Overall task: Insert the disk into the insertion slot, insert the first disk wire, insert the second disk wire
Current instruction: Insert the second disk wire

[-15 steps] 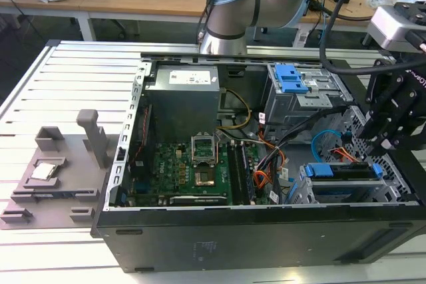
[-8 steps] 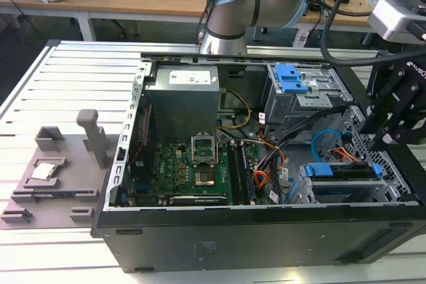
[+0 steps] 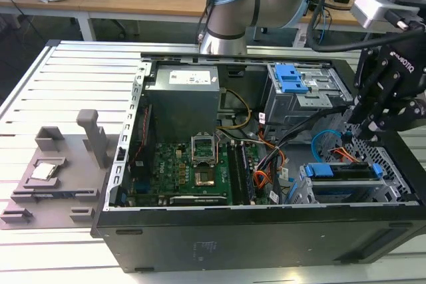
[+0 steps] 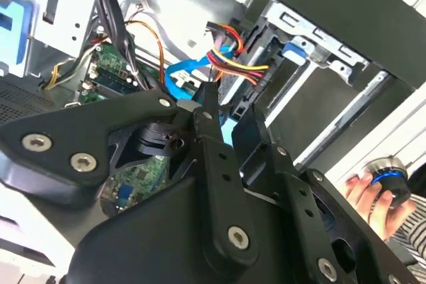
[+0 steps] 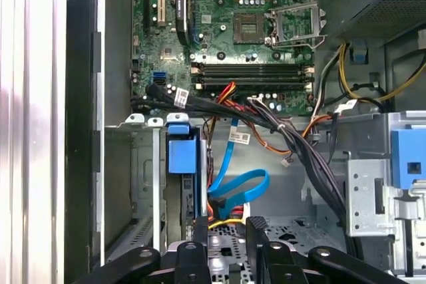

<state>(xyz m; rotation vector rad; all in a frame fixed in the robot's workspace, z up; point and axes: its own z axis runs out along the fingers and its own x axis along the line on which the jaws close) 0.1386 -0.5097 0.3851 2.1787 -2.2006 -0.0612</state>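
The disk point(image 3: 343, 172) lies in the insertion slot point(image 3: 309, 194), the low grey cage at the case's front on the exterior view's right, with its blue carrier point(image 5: 182, 154) showing at the cage mouth. My gripper point(image 3: 367, 130) hangs just behind the disk. Its fingers point(image 5: 202, 231) stand apart, open, and grey perforated metal shows through the gap. A red, yellow and black wire bundle point(image 4: 233, 64) runs past the fingertips point(image 4: 212, 101). A flat blue cable point(image 5: 243, 187) loops loose beside them, and its dark end lies close to the gripper point(image 5: 227, 225).
A taller grey bay with a blue latch point(image 3: 293, 78) stands behind the gripper. The motherboard point(image 3: 200, 164) and power supply point(image 3: 183, 98) occupy the case's left half. A grey fixture point(image 3: 60, 164) sits outside on the slatted table. A person's hand point(image 4: 366, 194) holds a blue-ringed knob.
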